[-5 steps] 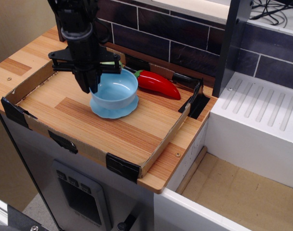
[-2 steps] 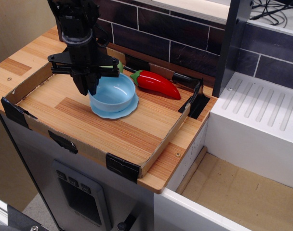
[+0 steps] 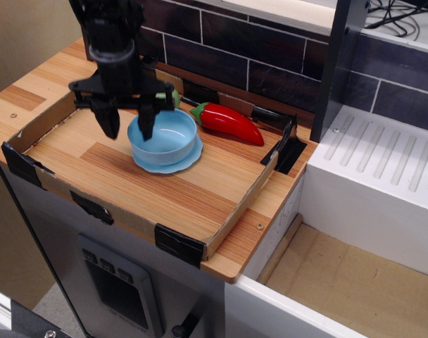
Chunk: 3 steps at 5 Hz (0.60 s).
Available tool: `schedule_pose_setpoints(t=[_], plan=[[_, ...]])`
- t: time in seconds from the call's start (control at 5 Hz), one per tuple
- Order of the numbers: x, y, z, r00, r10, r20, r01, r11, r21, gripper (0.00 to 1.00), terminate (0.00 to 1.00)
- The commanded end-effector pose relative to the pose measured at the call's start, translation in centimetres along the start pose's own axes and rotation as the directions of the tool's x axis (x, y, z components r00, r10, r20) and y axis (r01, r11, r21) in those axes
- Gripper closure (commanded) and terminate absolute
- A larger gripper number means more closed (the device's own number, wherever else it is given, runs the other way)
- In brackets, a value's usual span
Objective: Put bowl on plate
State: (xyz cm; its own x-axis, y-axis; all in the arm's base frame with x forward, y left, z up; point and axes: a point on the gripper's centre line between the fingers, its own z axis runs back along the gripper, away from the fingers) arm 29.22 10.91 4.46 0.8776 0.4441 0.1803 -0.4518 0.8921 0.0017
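The light-blue bowl (image 3: 166, 138) sits upright on the light-blue plate (image 3: 180, 164), whose rim shows under it, in the middle of the wooden tray. My black gripper (image 3: 128, 124) hangs over the bowl's left rim. Its fingers are spread wide: one finger (image 3: 109, 120) is outside the bowl to the left, the other (image 3: 147, 121) is at the bowl's inner left edge. The gripper holds nothing.
A red chili pepper (image 3: 228, 122) with a green stem lies just behind and right of the bowl. The cardboard-walled wooden tray (image 3: 115, 215) has black taped corners. A dark tiled wall stands behind. A white sink and drain board (image 3: 383, 176) lie to the right.
The gripper's fingers have opened and let go of the bowl's left rim. The bowl has shifted slightly left and settled on the plate.
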Motion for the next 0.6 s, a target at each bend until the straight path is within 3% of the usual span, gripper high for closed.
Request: schedule_pose_setpoints(t=[0.0, 0.2, 0.4], plan=[[1.31, -0.89, 5.49, 0.998, 0.017, 0.058, -0.015, 1.0, -0.02, 0.0, 0.0], [1.31, -0.89, 5.49, 0.998, 0.017, 0.058, -0.015, 1.0, -0.02, 0.0, 0.0], [1.31, -0.89, 5.49, 0.998, 0.017, 0.058, -0.015, 1.0, -0.02, 0.0, 1.0]])
